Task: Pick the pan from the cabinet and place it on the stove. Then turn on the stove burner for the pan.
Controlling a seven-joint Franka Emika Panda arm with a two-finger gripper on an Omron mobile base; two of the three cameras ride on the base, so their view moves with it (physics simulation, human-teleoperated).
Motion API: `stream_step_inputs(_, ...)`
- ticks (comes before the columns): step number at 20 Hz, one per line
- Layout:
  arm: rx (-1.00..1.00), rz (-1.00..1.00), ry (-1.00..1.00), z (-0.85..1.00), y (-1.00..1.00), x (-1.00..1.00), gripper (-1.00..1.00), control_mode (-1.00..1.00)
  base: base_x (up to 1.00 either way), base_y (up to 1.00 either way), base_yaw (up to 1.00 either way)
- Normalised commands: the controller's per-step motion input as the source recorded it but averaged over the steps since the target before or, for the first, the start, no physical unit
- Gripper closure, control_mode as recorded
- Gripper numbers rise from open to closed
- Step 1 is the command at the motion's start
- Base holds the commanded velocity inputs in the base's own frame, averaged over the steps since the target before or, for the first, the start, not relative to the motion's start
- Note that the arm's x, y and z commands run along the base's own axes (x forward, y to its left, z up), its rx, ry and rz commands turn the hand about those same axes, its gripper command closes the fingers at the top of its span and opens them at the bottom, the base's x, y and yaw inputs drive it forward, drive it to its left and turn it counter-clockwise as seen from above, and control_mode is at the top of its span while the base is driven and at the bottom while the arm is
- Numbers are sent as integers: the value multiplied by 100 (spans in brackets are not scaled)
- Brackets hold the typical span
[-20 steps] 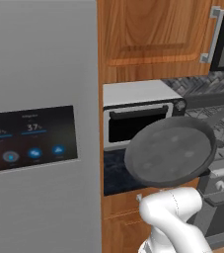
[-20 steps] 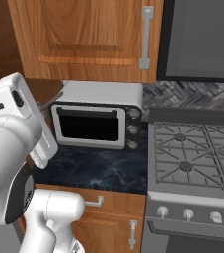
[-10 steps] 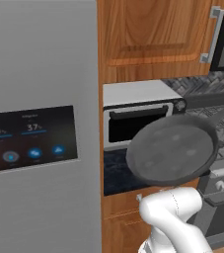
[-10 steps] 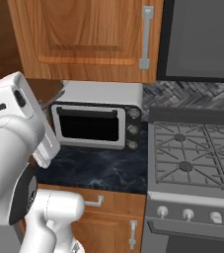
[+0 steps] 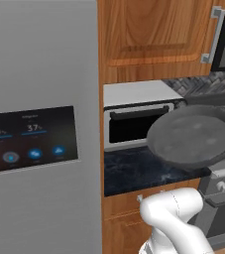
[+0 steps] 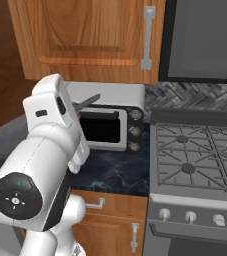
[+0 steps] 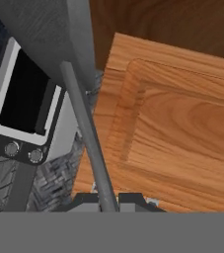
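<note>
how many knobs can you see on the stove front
3 in the right base view, in a row along the stove front: left knob, middle knob, right knob. More may lie past the picture's right edge.

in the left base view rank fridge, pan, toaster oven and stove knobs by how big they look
1. fridge, by far the largest.
2. pan and toaster oven look about alike; the pan is held nearer the camera, so unsure.
3. stove knobs, smallest.

The pan (image 5: 192, 136) hung above the counter (image 5: 134, 171), before the toaster oven (image 5: 136, 119) and left of the stove (image 6: 195, 160). The cabinet (image 5: 156, 34) sat above, the refrigerator (image 5: 39, 129) leftmost.
</note>
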Motion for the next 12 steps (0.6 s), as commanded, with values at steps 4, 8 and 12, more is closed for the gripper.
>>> stream_step_inputs(4,11,-5,-8,-8,-75,5,100,-100,0,0,0)
stream_step_inputs(8,9,-7,-6,-13,-75,1,100,-100,0,0,0)
stream_step_inputs(12,7,-8,-8,-29,-91,0,100,-100,0,0,0)
